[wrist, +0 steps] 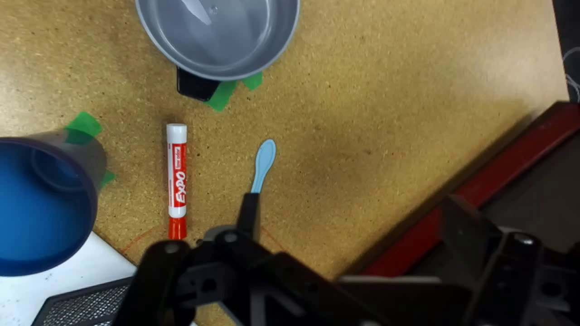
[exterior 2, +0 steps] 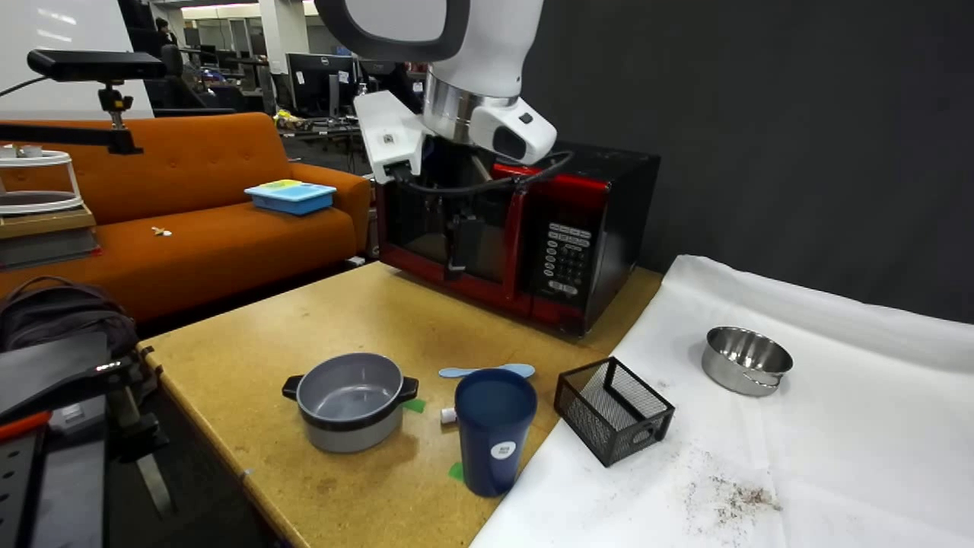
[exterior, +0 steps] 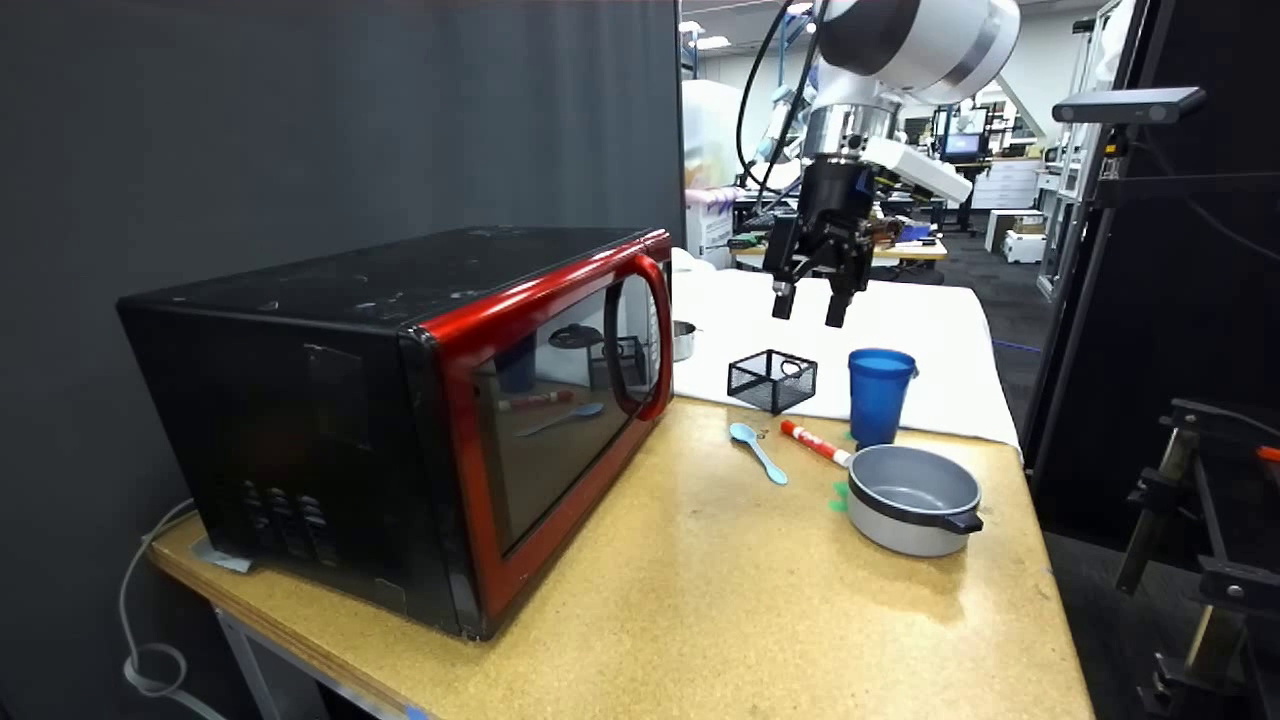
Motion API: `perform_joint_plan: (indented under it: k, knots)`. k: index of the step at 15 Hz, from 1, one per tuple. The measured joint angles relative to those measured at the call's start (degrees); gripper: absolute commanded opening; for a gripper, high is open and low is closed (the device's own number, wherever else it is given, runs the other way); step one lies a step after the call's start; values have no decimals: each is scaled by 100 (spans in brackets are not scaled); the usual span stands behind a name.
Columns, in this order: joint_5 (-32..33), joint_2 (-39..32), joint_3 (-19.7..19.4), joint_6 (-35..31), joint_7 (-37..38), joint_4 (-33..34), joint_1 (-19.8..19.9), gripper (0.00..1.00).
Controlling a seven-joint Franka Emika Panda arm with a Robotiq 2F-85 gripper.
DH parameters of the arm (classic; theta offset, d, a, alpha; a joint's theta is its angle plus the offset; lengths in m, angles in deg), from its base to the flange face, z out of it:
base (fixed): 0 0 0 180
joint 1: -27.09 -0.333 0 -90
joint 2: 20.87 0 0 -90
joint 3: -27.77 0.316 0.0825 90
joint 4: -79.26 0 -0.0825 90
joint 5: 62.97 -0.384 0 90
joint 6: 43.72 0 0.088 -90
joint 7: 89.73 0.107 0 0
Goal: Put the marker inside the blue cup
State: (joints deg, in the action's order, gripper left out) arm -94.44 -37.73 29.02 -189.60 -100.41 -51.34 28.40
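"Marker (wrist: pixel 177 181) first: where is it?"

"Lying on the table (wrist: pixel 362 113), left of centre in the wrist view, red end toward the bottom, the spoon (wrist: pixel 265 158) to its right, the blue cup (wrist: pixel 38 206) at the left edge."

"And the gripper (exterior: pixel 810 307)?"

"Above the table, jaws spread wide, nothing between them. They look set to close across the barrel, so I'd mostly shift toward the left of the wrist view before descending."

"Grip the middle?"

"Nearer one end, I'd say; the other could then lead into the cup. Come down slowly: a careless drop could nudge the cup or catch the spoon."
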Motion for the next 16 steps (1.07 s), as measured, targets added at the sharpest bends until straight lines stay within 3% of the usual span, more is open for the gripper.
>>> perform_joint_plan:
  k: [4,8,11,16]
  knots:
    - [-1087,-517,146,-501,-66,159,375,100]
    - [-1329,-955,239,-909,-74,165,397,100]
    - [-942,-1252,228,-1380,-6,167,295,100]
    - [682,-1527,-186,-1993,989,171,-73,100]
